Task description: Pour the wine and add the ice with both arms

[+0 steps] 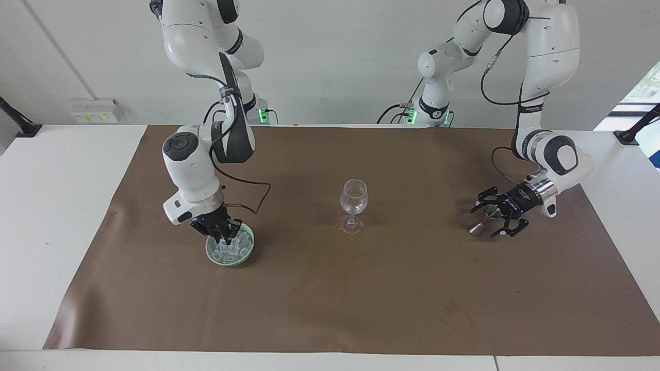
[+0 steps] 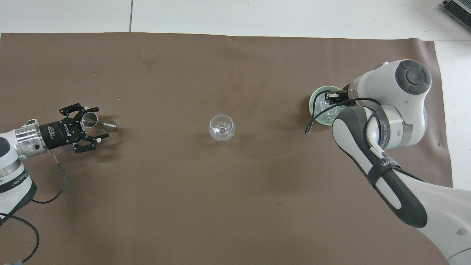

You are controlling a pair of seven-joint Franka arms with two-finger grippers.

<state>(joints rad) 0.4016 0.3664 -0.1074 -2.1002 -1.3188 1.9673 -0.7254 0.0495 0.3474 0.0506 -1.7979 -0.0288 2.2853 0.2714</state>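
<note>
A clear, empty-looking wine glass (image 1: 353, 198) (image 2: 222, 128) stands mid-table on the brown mat. A pale green dish (image 1: 211, 256) (image 2: 312, 97) holding a heap of clear ice cubes (image 1: 236, 250) (image 2: 323, 111) sits toward the right arm's end. My right gripper (image 1: 225, 238) (image 2: 333, 97) reaches down into the dish and is shut on an ice cube just above the heap. A small metal jigger (image 1: 478, 224) (image 2: 96, 121) leans on the mat toward the left arm's end. My left gripper (image 1: 484, 222) (image 2: 102, 122) is open around it, jaws spread wide and clear of it.
The brown mat (image 1: 330, 299) covers most of the white table. A black cable (image 1: 252, 198) loops from the right wrist over the mat beside the dish. Open mat lies between the glass and each gripper.
</note>
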